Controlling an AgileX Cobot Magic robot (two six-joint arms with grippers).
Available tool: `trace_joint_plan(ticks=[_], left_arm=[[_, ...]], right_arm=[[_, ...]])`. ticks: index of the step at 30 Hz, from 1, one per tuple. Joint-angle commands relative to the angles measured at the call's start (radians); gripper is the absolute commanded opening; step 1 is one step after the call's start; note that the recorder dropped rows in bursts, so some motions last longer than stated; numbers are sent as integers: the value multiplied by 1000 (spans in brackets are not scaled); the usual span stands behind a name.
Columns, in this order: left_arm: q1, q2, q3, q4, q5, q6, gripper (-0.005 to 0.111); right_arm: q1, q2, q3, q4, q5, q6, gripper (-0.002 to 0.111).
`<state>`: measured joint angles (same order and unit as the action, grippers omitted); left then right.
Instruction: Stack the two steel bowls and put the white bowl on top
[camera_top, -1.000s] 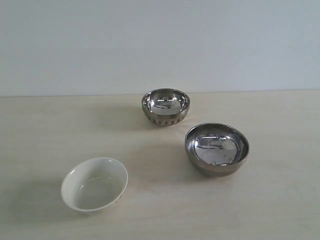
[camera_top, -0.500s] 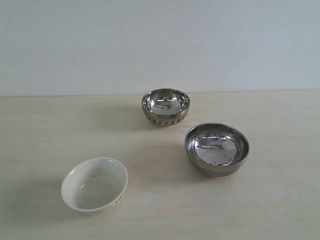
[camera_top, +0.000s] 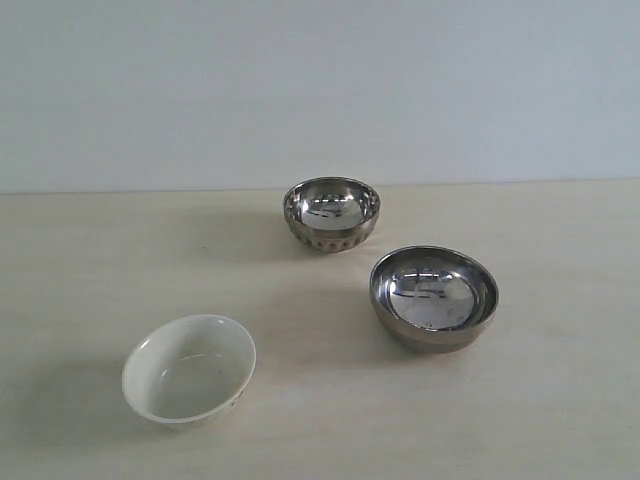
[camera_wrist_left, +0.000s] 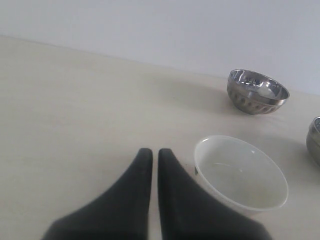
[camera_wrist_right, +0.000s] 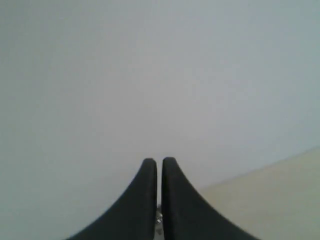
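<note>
The smaller ribbed steel bowl stands at the back of the table. The larger smooth steel bowl sits to its right and nearer the front. The white bowl rests at the front left. All three stand apart and upright. No arm shows in the exterior view. In the left wrist view my left gripper is shut and empty, just beside the white bowl, with the ribbed bowl farther off. My right gripper is shut and empty, pointing at the pale wall.
A light wooden table carries the bowls, and a plain pale wall rises behind it. The edge of the larger steel bowl shows at the border of the left wrist view.
</note>
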<state>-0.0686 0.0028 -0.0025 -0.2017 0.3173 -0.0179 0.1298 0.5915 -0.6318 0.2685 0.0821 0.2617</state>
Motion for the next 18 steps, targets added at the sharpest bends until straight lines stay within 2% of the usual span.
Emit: trace_joint_plan(ticks=[1, 5, 8, 11, 18], left_arm=[[2, -3, 3, 1, -4, -9, 4], [2, -3, 3, 1, -4, -9, 4], [2, -3, 3, 1, -4, -9, 4], [2, -3, 3, 1, -4, -9, 4], [2, -3, 3, 1, -4, -9, 4]], right_arm=[[3, 266, -158, -12, 167, -133, 5], [3, 476, -307, -12, 389, -254, 29], [3, 614, -399, -12, 522, -271, 49], [3, 722, -450, -16, 581, -267, 51], [10, 942, -457, 13, 565, -280, 51]])
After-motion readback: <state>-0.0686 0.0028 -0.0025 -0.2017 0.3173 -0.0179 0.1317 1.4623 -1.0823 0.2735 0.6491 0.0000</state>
